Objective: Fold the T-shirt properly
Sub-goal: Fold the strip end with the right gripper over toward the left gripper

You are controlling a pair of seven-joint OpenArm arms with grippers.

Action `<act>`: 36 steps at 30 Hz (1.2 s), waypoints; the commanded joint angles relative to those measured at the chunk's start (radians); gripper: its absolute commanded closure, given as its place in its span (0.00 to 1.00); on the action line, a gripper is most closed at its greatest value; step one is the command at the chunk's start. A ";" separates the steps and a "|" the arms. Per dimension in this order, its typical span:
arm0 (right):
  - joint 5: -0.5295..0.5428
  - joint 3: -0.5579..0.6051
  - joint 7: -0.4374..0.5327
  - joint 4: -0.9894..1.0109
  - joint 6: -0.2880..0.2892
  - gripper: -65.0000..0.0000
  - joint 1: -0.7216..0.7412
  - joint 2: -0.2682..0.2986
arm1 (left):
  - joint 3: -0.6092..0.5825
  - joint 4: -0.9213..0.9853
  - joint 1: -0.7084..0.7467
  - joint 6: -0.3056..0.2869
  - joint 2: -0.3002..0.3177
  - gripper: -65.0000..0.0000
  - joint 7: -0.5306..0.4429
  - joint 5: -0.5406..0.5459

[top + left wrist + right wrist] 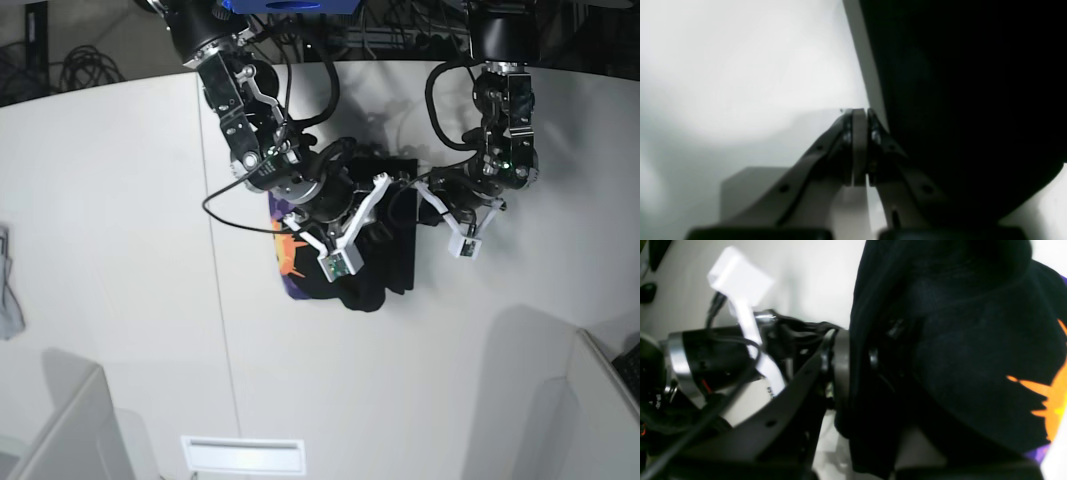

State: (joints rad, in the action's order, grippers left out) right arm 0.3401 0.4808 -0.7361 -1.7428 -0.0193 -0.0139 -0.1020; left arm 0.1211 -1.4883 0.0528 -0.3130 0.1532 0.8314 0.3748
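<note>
1. I am reading this as mid-fold: the black T-shirt is lying bunched near the far edge of the white table, roughly at the middle of that edge, with both arms crowded over it.

2. My right gripper is clamping a thick gather of the black cloth between its pads; the fabric is draping down past the jaws in the right wrist view, so I judge it is carrying a layer across.

3. The printed side is showing there: the orange sun on purple is peeking out beside the held fold, and in the base view it is lying at the shirt's left side.

4. My left gripper is sitting with its pads pressed flat together. The shirt's dark edge is running just beside it, but I am not seeing any cloth between the pads, so I take it as closed on nothing.

5. Next, I judge, the right arm needs to lay its held layer flat without dragging the pile, and the left needs to open and take an edge to match.

6. Containers: none holding anything that I can make out. A pale slotted fitting is sitting at the near edge, its contents hidden from me.

7. A small grey cloth scrap is lying at the table's left edge, well apart.
</note>
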 commanded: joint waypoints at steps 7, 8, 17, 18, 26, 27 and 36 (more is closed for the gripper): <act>0.011 0.037 0.118 0.114 0.002 1.00 0.029 -0.011 | -0.001 -0.012 0.020 0.015 0.039 1.00 0.055 -0.030; 0.011 0.037 0.129 0.126 0.002 1.00 0.029 -0.011 | -0.001 -0.008 0.025 0.015 0.039 1.00 0.055 -0.030; 0.015 0.069 0.163 0.214 0.002 1.00 0.082 -0.020 | 0.001 -0.039 0.060 0.013 0.041 1.00 0.055 -0.029; 0.015 0.069 0.163 0.225 0.002 1.00 0.082 -0.021 | 0.005 -0.056 0.080 0.013 0.052 1.00 0.055 -0.029; 0.015 0.069 0.212 0.251 0.002 0.97 0.088 -0.031 | 0.243 -0.262 0.252 0.007 0.075 1.00 0.055 -0.020; 0.015 0.069 0.217 0.251 0.000 0.89 0.088 -0.031 | 0.266 -0.275 0.269 0.005 0.075 1.00 0.055 -0.018; 0.017 0.097 0.220 0.252 0.000 0.36 0.104 -0.041 | 0.453 -0.312 0.330 -0.124 0.058 1.00 0.056 -0.018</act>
State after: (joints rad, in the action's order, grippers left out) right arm 0.3458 0.5713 -0.5407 -1.4719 -0.0284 0.0685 -0.1246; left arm 0.5735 -1.7832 0.3847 -0.4240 0.2054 0.9047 0.3439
